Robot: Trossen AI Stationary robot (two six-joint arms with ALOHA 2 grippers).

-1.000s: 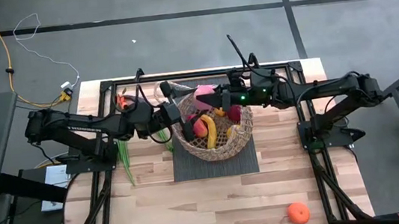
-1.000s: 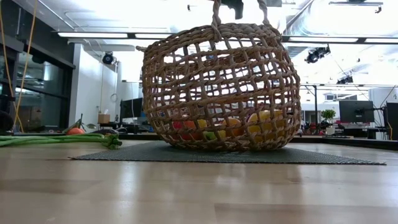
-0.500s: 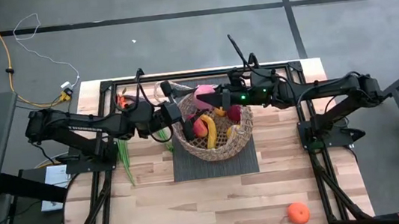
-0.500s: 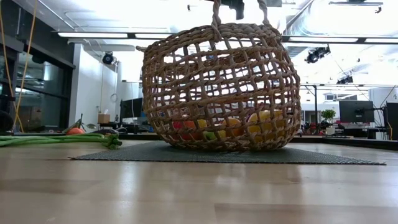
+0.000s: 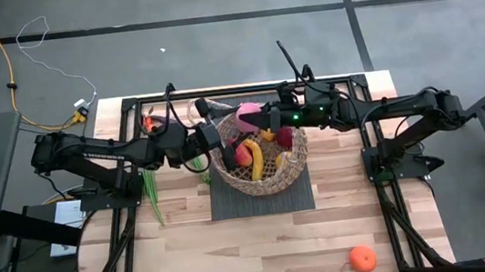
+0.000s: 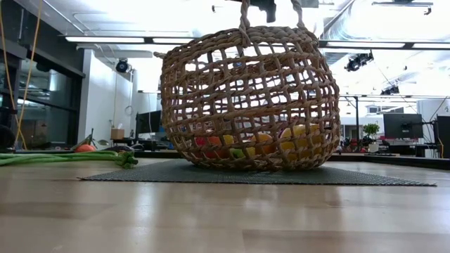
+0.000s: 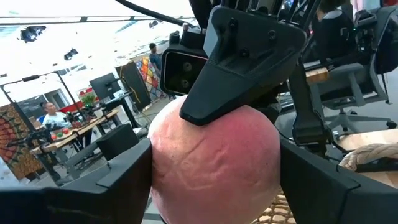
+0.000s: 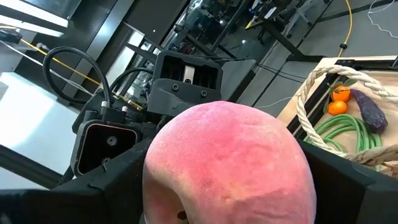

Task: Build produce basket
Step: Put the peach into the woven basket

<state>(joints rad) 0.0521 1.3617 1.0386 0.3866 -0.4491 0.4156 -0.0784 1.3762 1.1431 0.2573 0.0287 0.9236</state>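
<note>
The round tan wicker basket (image 5: 260,166) (image 6: 246,98) stands on a dark mat (image 5: 232,206). It holds a yellow banana (image 5: 255,156), a red pepper (image 5: 243,153) and other produce. A pink fruit (image 5: 247,114) (image 7: 214,162) (image 8: 227,162) hangs in the air over the basket's far rim. My left gripper (image 5: 228,128) reaches it from the left and my right gripper (image 5: 263,115) from the right. Both are shut on it. An orange (image 5: 362,258) lies near the table's near right corner. My left gripper pinches the pink fruit between its two fingers (image 7: 118,180), which lie on opposite sides of its round body (image 7: 165,168). It comes level from the table's left. The fruit is lifted clear above the basket. My right gripper pinches the same fruit between its two fingers (image 8: 348,180), on opposite flanks of the body (image 8: 292,168). It comes level from the table's right. One right finger (image 7: 249,56) lies over the fruit in the left wrist view.
Long green bean stalks (image 5: 150,188) (image 6: 70,157) lie on the table left of the mat. A purple eggplant (image 8: 370,109) and small orange pieces (image 8: 339,99) sit at the far left corner. Bare wood stretches along the near side.
</note>
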